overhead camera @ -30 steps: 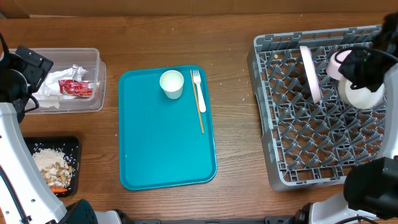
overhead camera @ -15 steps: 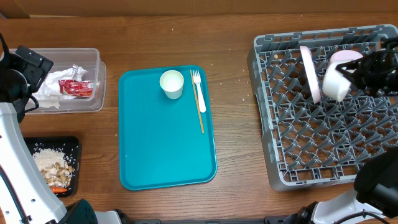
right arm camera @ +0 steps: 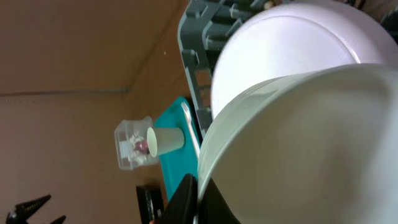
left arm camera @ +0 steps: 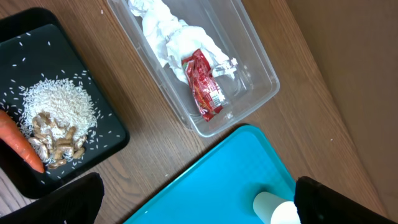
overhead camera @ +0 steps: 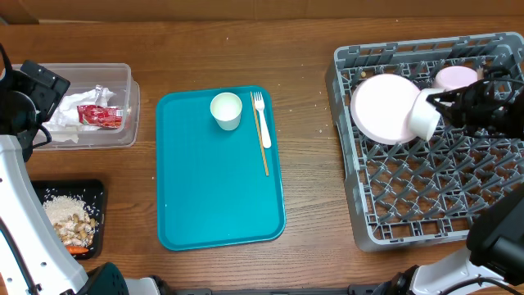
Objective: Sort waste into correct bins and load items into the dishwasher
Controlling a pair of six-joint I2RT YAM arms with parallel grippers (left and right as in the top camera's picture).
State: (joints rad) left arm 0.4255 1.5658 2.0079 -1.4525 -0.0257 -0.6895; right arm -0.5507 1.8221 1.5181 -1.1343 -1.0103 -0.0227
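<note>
My right gripper (overhead camera: 446, 111) is shut on the rim of a white bowl (overhead camera: 424, 115), held over the grey dish rack (overhead camera: 426, 233); the bowl fills the right wrist view (right arm camera: 311, 149). The pale-pink plate (overhead camera: 381, 108) now lies tilted flat in the rack beside it. A pink bowl (overhead camera: 456, 77) sits at the rack's back. The white cup (overhead camera: 227, 110) and fork (overhead camera: 262, 127) are on the teal tray (overhead camera: 217, 205). My left gripper (left arm camera: 199, 205) is open above the table's left side. Napkins (left arm camera: 165, 31) and red wrapper (left arm camera: 205, 93) lie in the clear box (left arm camera: 249, 106); rice (left arm camera: 56, 102) and carrot (left arm camera: 22, 143) on the black tray (left arm camera: 106, 134).
The wooden table (overhead camera: 303, 65) shows between the teal tray and the rack. The left arm's body (overhead camera: 24, 205) stands along the left edge, left of the black tray (overhead camera: 100, 192).
My right gripper carried the white bowl leftward over the rack. The pale-pink plate, upright on edge before, has tipped over towards the left and now shows its full face.
</note>
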